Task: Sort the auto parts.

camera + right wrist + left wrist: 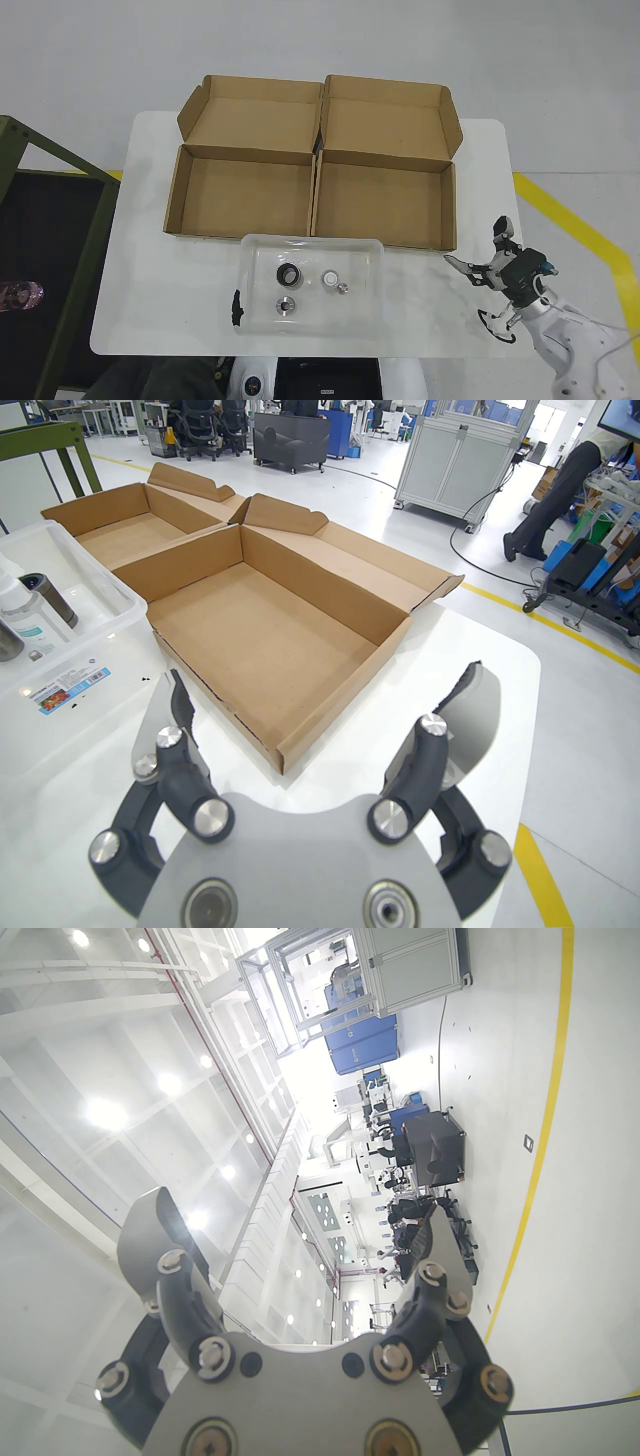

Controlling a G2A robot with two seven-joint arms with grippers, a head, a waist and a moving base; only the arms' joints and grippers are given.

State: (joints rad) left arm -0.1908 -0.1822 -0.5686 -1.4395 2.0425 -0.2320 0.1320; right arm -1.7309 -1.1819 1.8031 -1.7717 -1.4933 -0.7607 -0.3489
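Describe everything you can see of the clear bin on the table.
The bin is a clear, shallow, rectangular plastic tub with rounded corners, upright and lidless. It sits on the white table near its front edge, just before two open cardboard boxes, centred on their seam; contact with them is unclear. A printed label sticks to one side wall. Inside stand two metal cylinders, a white-capped bottle and a small metal piece.
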